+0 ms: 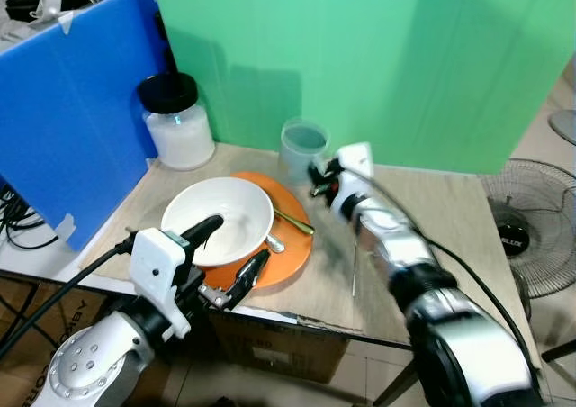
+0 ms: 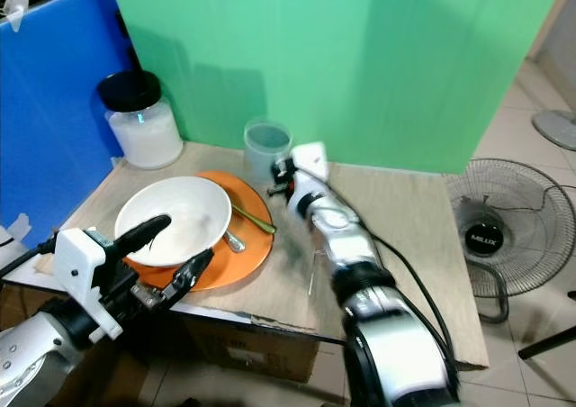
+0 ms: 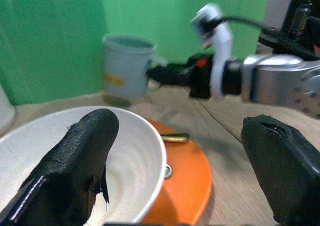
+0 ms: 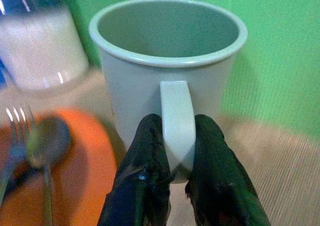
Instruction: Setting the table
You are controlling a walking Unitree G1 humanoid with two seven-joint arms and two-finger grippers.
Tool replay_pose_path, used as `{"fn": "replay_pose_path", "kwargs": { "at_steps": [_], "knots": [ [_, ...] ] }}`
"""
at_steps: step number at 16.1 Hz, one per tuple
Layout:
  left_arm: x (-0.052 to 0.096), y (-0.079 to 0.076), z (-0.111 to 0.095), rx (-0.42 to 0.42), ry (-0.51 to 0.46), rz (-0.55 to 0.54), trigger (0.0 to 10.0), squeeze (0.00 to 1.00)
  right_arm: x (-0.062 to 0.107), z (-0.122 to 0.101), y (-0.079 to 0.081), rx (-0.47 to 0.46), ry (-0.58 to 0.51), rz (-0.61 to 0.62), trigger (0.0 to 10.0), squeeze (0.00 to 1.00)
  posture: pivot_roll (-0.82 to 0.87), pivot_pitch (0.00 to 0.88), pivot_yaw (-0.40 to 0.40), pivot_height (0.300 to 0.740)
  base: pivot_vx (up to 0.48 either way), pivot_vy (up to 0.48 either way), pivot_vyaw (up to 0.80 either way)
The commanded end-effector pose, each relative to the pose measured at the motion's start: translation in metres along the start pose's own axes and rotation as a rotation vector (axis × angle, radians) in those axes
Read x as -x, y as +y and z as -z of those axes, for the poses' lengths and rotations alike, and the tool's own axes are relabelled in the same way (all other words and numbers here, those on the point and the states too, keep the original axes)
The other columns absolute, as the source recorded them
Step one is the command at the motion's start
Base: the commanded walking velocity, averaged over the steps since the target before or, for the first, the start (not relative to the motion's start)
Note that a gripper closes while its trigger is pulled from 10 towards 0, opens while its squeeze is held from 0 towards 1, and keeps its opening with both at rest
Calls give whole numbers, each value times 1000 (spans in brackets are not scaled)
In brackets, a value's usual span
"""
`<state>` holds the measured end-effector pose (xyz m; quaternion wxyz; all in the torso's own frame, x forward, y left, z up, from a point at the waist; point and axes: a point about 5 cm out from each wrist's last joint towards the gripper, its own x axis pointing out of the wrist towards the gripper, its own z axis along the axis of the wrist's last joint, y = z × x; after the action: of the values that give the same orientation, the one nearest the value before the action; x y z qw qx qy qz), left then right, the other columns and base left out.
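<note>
Pinching the upright mug [image 4: 167, 61] by its handle at frame centre, the right gripper [image 4: 176, 173] holds it straight ahead, while the left gripper [image 1: 236, 256] hangs spread.

Glossy white bowl [image 1: 219, 216], glossy orange plate [image 1: 286, 245], matt wooden table [image 1: 423, 209].

Glass jar [image 1: 177, 121]; floor fan [image 1: 531, 230]; blue board [image 1: 76, 110].

Right hand [image 2: 281, 177] at grey mug [image 2: 266, 149]; white bowl [image 2: 174, 219] on orange plate [image 2: 243, 245]
</note>
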<state>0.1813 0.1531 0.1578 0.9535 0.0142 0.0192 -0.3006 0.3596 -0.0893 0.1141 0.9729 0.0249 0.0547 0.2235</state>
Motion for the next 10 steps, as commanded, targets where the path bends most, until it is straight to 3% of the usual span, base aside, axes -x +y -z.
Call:
{"fn": "replay_pose_path", "kwargs": {
  "at_steps": [1,2,3,4,5,6,8,10],
  "knots": [
    [-2,1,-5,-22,-24,-17,10000,0,8,-23,-8,5,-100,1,0,0,-54,0,49,740,0,0,0],
    [-6,1,-9,-36,-52,-45,10000,0,26,-40,-14,30,-202,14,0,0,-60,0,48,740,0,0,0],
    [-9,2,-10,-50,-67,-73,10000,0,40,-50,-21,45,-247,49,8314,0,-63,0,47,740,0,0,0],
    [-13,3,-10,-52,-69,-113,10000,0,58,-55,-26,38,-277,71,10000,0,-73,0,44,740,0,0,0],
    [-15,6,-9,-64,-62,-157,10000,0,70,-58,-27,54,-295,81,10000,0,-78,0,45,740,0,0,0],
    [-19,12,-9,-65,-67,-255,10000,0,92,-59,-27,67,-297,112,10000,0,-90,0,48,740,0,0,-400],
    [-25,15,-8,-81,-48,-325,10000,0,120,-56,-21,46,-282,154,10000,0,-95,0,50,740,0,0,-800],
    [-32,12,-8,-79,-63,-361,10000,0,133,-51,-16,36,-252,187,10000,0,-116,0,68,740,0,0,-800]
  ]
}}
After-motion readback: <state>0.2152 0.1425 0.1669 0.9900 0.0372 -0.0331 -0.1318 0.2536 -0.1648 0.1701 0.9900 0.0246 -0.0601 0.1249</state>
